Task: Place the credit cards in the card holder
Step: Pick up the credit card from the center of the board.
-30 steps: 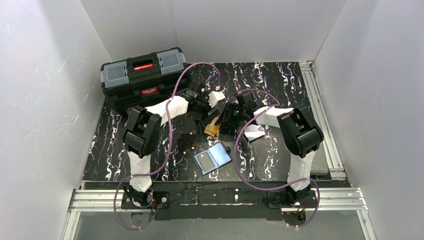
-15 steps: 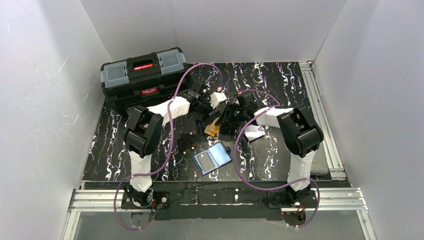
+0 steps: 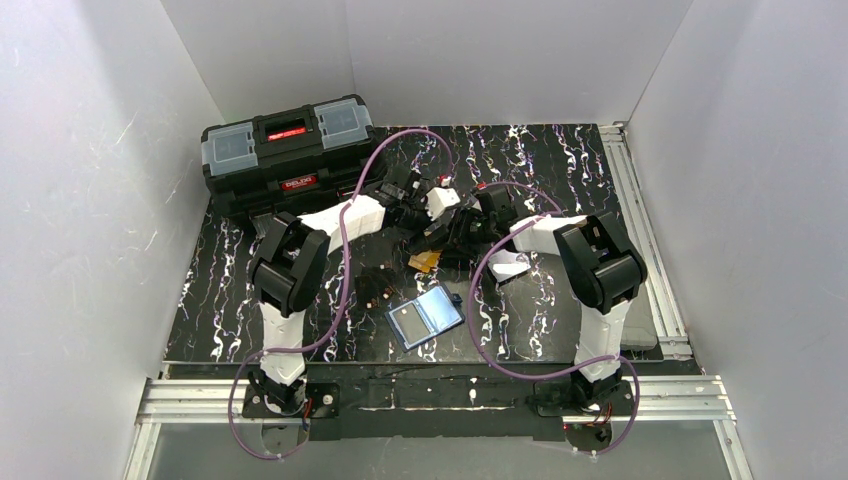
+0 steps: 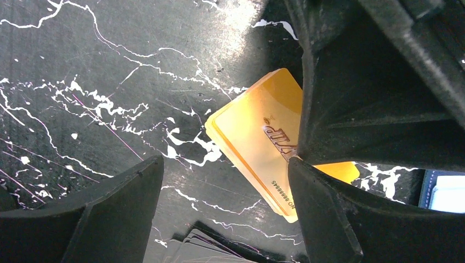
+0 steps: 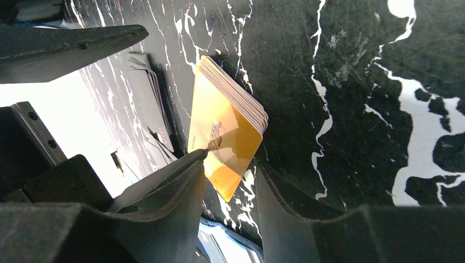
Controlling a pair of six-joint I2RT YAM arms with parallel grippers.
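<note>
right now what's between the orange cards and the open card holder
Only bare marbled table, in the top view; the orange cards and the card holder lie apart.

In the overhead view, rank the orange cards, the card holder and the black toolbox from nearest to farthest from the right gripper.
1. Orange cards, directly at the right gripper.
2. Card holder, nearer the arm bases.
3. Black toolbox, back left.
</note>
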